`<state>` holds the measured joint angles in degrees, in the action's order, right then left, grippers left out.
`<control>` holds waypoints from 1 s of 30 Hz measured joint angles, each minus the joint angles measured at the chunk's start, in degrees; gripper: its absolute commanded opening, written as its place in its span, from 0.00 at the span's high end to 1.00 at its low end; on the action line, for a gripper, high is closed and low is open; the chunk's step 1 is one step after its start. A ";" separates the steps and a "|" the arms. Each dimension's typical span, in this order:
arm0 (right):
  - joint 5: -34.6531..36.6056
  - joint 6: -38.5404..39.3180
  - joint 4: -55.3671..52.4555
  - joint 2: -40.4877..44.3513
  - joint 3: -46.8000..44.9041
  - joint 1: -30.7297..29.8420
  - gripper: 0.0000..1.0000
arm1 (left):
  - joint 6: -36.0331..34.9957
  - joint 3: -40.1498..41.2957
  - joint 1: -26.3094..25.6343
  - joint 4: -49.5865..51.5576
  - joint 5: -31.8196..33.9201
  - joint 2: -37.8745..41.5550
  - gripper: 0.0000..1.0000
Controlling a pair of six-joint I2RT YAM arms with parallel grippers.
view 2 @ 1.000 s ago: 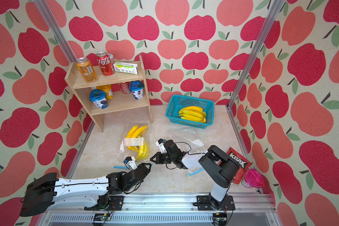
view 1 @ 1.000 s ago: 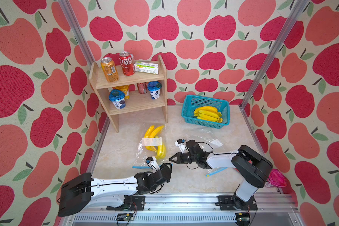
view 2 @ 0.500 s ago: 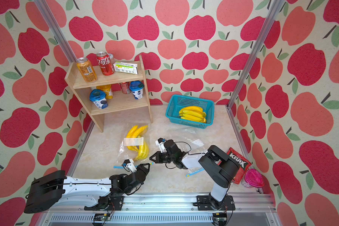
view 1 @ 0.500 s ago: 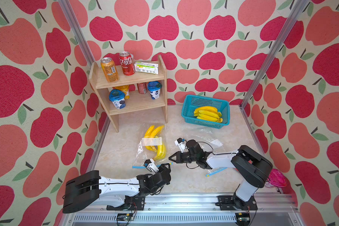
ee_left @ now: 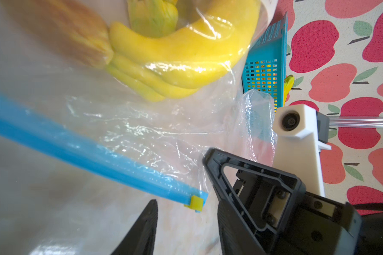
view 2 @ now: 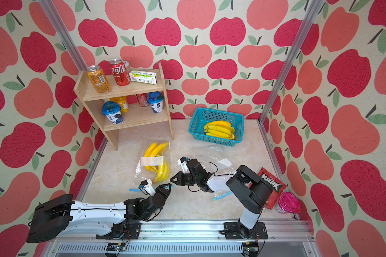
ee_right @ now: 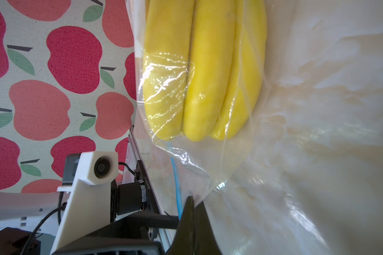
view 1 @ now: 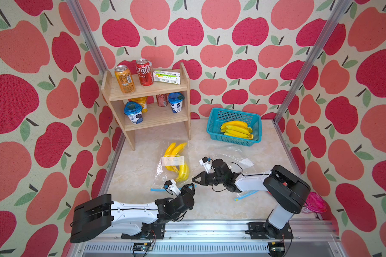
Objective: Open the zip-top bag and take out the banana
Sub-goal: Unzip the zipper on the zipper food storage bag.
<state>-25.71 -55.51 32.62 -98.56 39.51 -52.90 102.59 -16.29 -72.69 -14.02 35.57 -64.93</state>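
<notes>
Opening step: the zip-top bag [view 1: 159, 180] lies zipped on the table [view 1: 210, 207], banana bunch [view 1: 181, 171] inside. The right gripper [view 1: 193, 178] pinches its corner film. The left gripper [ee_left: 186, 223], half-spread (yellow slider [ee_left: 194, 203] just ahead), should clamp it and drag.

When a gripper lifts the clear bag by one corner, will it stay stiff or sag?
Probably sags: the zip-top bag is thin, wrinkled film. The bananas inside likely pull it down. The glossy film may slip.
</notes>
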 measured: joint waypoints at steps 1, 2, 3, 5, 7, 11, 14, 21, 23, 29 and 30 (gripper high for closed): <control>0.20 -0.59 -0.02 0.13 0.00 -0.13 0.97 | 0.00 0.00 0.00 -0.15 0.02 0.00 0.54; 0.39 -1.07 -0.11 0.42 0.00 -0.33 0.98 | 0.00 0.00 0.00 -0.24 0.02 0.02 0.55; 0.59 -1.46 -0.13 0.79 0.00 -0.52 0.98 | -0.02 0.00 0.00 -0.28 0.02 0.15 0.55; 1.20 -2.45 -0.48 2.01 0.15 -1.14 1.00 | -0.02 0.00 0.00 -0.17 0.09 1.27 0.56; 2.16 -3.85 -0.79 3.61 0.35 -1.66 1.00 | -0.04 0.00 -0.02 0.31 0.11 3.30 0.56; 4.81 -6.75 -1.18 6.95 0.66 -2.47 1.00 | -0.04 0.00 -0.11 1.68 1.03 8.00 0.58; 6.60 -8.46 -1.38 8.31 0.87 -2.67 1.00 | -0.07 0.00 -0.17 3.61 1.81 11.28 0.59; 8.11 -11.65 -1.11 7.39 1.92 -3.50 1.00 | -0.46 0.00 -0.22 6.95 3.61 16.59 0.59; 8.15 -12.44 -0.44 6.62 2.51 -3.93 1.00 | -0.52 0.00 -0.24 7.58 3.93 17.09 0.59; 9.62 -14.34 0.48 6.38 2.60 -4.59 1.00 | -0.48 0.00 -0.22 8.72 4.26 17.79 0.59; 10.01 -14.62 0.59 6.38 2.60 -4.74 1.00 | -0.48 0.02 -0.22 8.85 4.35 17.81 0.60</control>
<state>-15.70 -70.13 33.21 -92.18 42.11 -57.65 102.10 -16.27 -72.90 -5.17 39.92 -47.11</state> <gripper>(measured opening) 0.043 0.407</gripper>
